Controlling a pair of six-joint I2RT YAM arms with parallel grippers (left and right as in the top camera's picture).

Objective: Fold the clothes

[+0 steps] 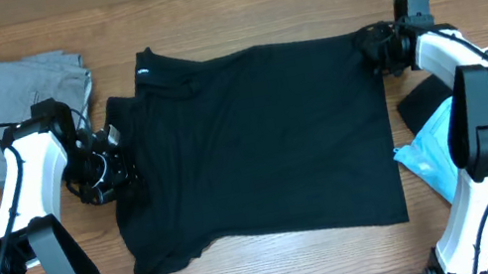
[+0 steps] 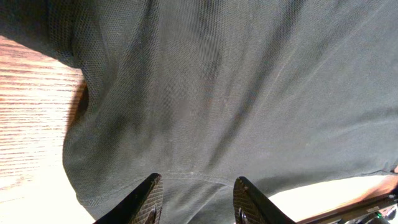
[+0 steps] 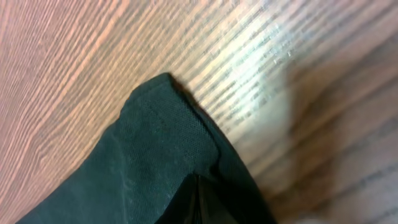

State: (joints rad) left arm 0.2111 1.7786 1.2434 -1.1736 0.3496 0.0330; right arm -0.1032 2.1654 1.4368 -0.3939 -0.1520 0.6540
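You have a wooden table (image 1: 278, 272) under both arms, its grain running clear across the overhead view.

Your left gripper (image 2: 196, 200) stands with its fingers (image 2: 151, 198) apart. Only the left wrist camera shows this: the two dark tips straddle the hem of the black shirt (image 1: 265, 143), with cloth lying in the gap and nothing clamped. From above you see just the gripper body at the shirt's left edge, about halfway down, and the fingers cannot be made out.

Your right gripper (image 3: 194, 202) is at the shirt's far right corner. In its wrist view the fingers look pressed together into one dark wedge, with the corner cloth pinched in them and its tip lying on bare wood. The overhead view gives only the position.

The shirt lies spread flat in the middle of the table. A grey garment (image 1: 12, 107) sits at the far left, apart from it. Light blue clothes (image 1: 433, 149) are heaped at the right, behind your right arm.
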